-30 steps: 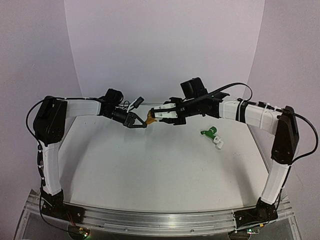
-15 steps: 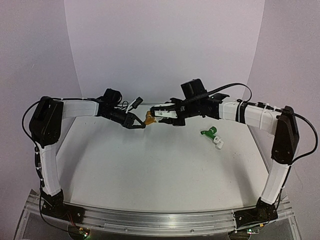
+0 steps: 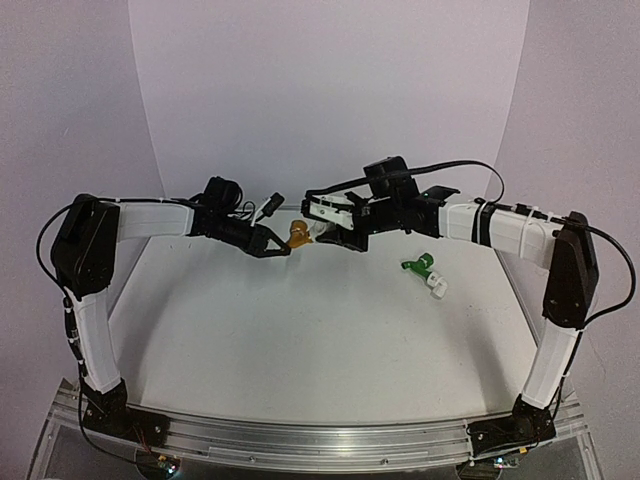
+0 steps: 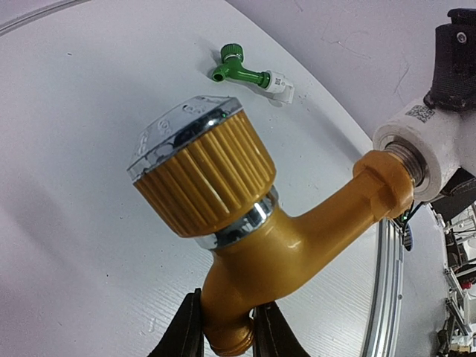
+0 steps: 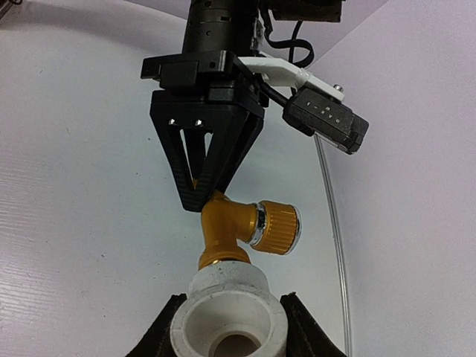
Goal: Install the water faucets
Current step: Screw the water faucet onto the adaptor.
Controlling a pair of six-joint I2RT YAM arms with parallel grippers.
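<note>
Orange-yellow faucet [image 4: 253, 245], centre frame: we're threading it into white fitting [image 5: 223, 290], left gripper [image 4: 227, 327] pinching faucet, right gripper [image 5: 229, 331] clamping fitting; next needing steady twist.

orange faucet [image 4: 275, 245]: spout mouth runs off the bottom edge of the left wrist view
brass thread [image 4: 407, 155]: mostly buried in the white fitting [image 4: 428, 141], depth unclear
white fitting: lower half cropped in the right wrist view
green faucet [image 3: 421, 266]: pretty tiny from the top, details a blur
left gripper [image 4: 227, 331]: just the tips peek in at the bottom
</note>
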